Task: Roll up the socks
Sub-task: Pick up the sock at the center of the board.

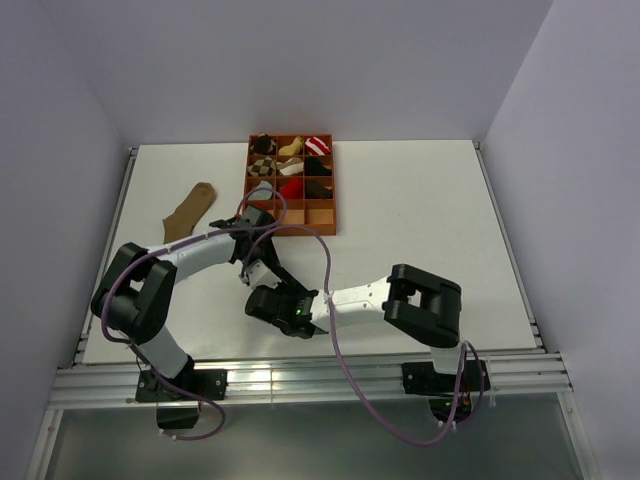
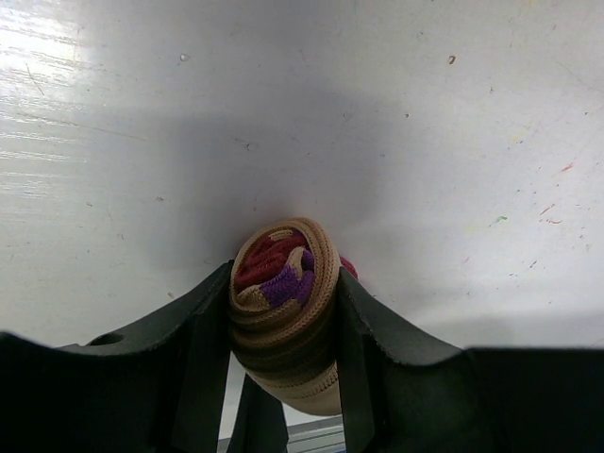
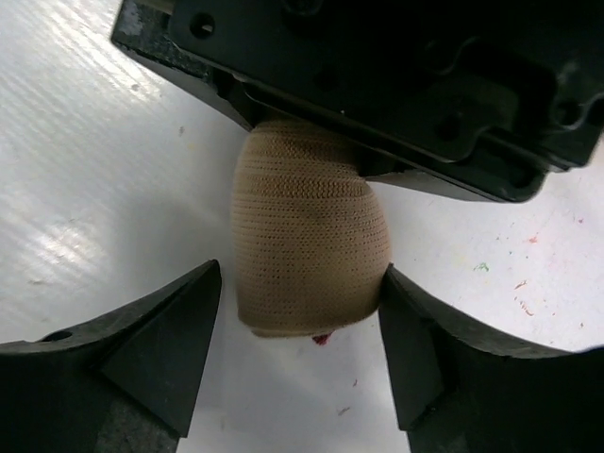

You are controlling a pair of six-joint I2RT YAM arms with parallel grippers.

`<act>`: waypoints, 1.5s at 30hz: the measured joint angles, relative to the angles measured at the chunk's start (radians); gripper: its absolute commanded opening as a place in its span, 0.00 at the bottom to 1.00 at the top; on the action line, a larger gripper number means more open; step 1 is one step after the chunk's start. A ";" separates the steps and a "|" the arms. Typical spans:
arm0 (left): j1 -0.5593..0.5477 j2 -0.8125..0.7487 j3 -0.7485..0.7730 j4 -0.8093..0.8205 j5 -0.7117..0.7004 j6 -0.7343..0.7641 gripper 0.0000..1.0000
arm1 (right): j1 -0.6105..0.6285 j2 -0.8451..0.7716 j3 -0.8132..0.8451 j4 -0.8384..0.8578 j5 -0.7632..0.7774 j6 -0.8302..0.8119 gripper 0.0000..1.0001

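Observation:
A rolled beige sock (image 2: 288, 302) with maroon and purple showing at its coiled end sits between the fingers of my left gripper (image 2: 283, 279), which is shut on it just above the table. In the right wrist view the same roll (image 3: 307, 236) hangs from the left gripper's black body (image 3: 396, 85). My right gripper (image 3: 300, 283) is open around its lower end, with a gap at the left finger and the right finger close alongside. From above, both grippers (image 1: 262, 278) (image 1: 282, 302) meet at the table's middle front. A plain brown sock (image 1: 190, 211) lies flat at the far left.
An orange compartment tray (image 1: 321, 214) stands at the back middle and holds several small sock bundles. The white table (image 1: 420, 220) is walled on three sides, and a rail runs along its near edge. Purple cables loop over both arms.

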 measured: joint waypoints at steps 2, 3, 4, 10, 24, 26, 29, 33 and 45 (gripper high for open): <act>0.001 0.003 0.002 -0.001 0.003 0.002 0.40 | 0.001 0.018 0.000 0.009 0.014 -0.009 0.68; 0.001 0.004 0.003 -0.001 0.004 0.003 0.40 | 0.002 0.023 0.000 0.018 0.025 -0.011 0.65; 0.002 0.004 0.003 -0.002 0.004 0.005 0.40 | 0.002 0.028 0.001 0.025 0.031 -0.014 0.63; 0.004 0.005 0.004 -0.003 0.006 0.021 0.41 | 0.002 0.047 -0.002 0.051 0.048 -0.021 0.24; 0.043 -0.030 0.057 -0.080 0.038 0.068 0.68 | -0.038 -0.098 -0.195 0.201 -0.114 -0.024 0.00; 0.084 -0.064 0.086 -0.097 0.040 0.076 0.68 | -0.040 -0.131 -0.222 0.192 -0.145 -0.018 0.00; 0.166 -0.123 0.136 -0.106 0.037 0.080 0.69 | -0.047 -0.184 -0.254 0.153 -0.186 -0.007 0.00; 0.275 -0.237 0.163 -0.101 0.013 0.091 0.70 | -0.083 -0.245 -0.264 0.068 -0.242 0.002 0.00; 0.486 -0.745 0.024 -0.072 -0.088 0.209 0.83 | -0.330 -0.297 0.008 -0.114 -0.282 -0.118 0.00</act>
